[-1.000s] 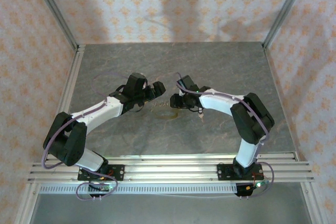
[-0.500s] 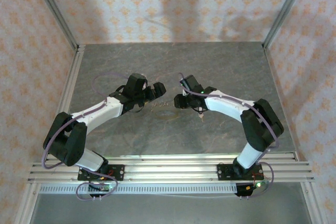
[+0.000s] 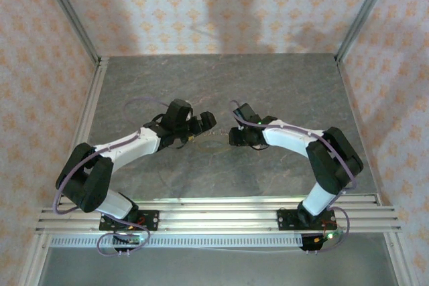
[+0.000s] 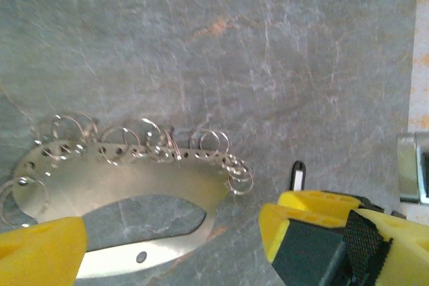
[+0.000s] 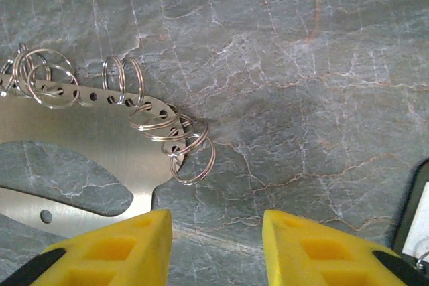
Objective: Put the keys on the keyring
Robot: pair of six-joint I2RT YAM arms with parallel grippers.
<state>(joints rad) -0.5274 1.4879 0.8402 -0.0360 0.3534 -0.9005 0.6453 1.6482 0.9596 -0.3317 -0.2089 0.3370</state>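
Top external view: the two arms are reaching toward each other over the middle of the grey stone-patterned table (image 3: 288, 85), with the left gripper (image 3: 206, 121) and the right gripper (image 3: 234, 137) facing one another, near but apart, around the centre of the frame. Left wrist view: the left gripper (image 4: 171, 232) is standing spread wide, its yellow fingers (image 4: 40, 256) sitting at the bottom corners and gripping nothing. The keyring (image 4: 120, 182), a flat silvery plate with an oval cut-out and small split rings threaded through holes along its edge, is lying on the table in the lower left. The key (image 4: 297, 175), a flat tag with a white face framed in black, is lying just beyond the right-hand finger's tip, beside the plate's right end. Right wrist view: the right gripper (image 5: 216, 232) is hanging partly open over bare table, holding nothing, while the keyring (image 5: 74, 122) is lying at the left of the frame, its end ring reaching just above the left-hand finger.
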